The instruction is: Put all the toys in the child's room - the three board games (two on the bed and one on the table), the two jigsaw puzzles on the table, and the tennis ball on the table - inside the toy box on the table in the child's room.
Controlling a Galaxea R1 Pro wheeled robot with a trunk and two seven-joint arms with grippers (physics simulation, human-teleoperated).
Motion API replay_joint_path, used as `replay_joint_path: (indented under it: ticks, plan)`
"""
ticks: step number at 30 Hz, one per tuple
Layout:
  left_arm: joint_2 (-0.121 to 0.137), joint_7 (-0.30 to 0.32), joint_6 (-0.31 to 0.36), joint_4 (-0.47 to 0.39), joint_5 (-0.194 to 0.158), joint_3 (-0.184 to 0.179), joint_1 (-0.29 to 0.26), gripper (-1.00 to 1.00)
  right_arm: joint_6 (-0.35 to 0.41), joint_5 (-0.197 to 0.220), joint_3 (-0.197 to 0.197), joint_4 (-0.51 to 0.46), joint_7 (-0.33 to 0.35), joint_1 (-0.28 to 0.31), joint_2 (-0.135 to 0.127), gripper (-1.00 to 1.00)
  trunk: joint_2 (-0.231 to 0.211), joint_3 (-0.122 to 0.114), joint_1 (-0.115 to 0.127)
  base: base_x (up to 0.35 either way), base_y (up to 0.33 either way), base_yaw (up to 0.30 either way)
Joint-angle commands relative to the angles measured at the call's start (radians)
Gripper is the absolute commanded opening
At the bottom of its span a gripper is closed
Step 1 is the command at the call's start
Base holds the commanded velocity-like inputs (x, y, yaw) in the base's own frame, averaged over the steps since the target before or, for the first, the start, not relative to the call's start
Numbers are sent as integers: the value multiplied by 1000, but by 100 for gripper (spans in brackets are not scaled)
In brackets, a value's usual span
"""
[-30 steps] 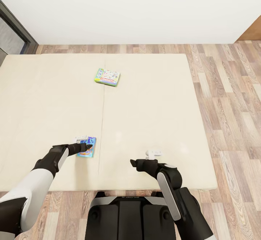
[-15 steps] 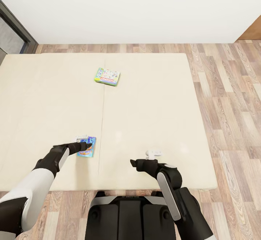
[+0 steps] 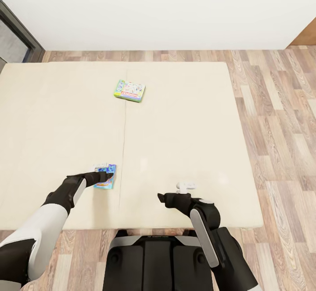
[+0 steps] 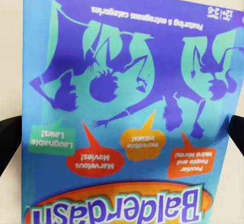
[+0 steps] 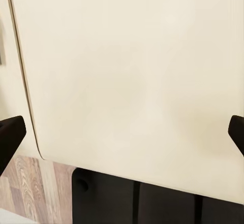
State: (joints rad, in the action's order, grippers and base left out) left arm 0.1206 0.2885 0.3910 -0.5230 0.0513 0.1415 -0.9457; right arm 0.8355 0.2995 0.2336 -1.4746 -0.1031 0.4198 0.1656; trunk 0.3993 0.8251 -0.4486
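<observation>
Beige bed under both arms, small blue board game lay near its front edge, left tool fingers spread wide either side of it, green-edged board game further up the bed, right tool hovered, fingers apart, empty.

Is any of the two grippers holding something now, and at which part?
Nothing is held. The left gripper has open jaws on either side of the blue board game, not closed on it. The right gripper is open above the bed.
</observation>
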Motion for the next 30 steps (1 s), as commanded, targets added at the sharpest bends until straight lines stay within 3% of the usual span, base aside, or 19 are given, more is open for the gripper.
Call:
replay_joint_path:
  ticks: [1, 30]
  plan:
    - [-11, 10, 3, 6, 13, 10, 1, 100, 4, 10, 1, -1, -10, 0, 0, 100, 1, 2, -1, 0, 0, 0]
    - [-30, 9, -9, 6, 18, 7, 1, 100, 5, 10, 1, -1, -10, 0, -1, 100, 1, 15, -1, 0, 0, 0]
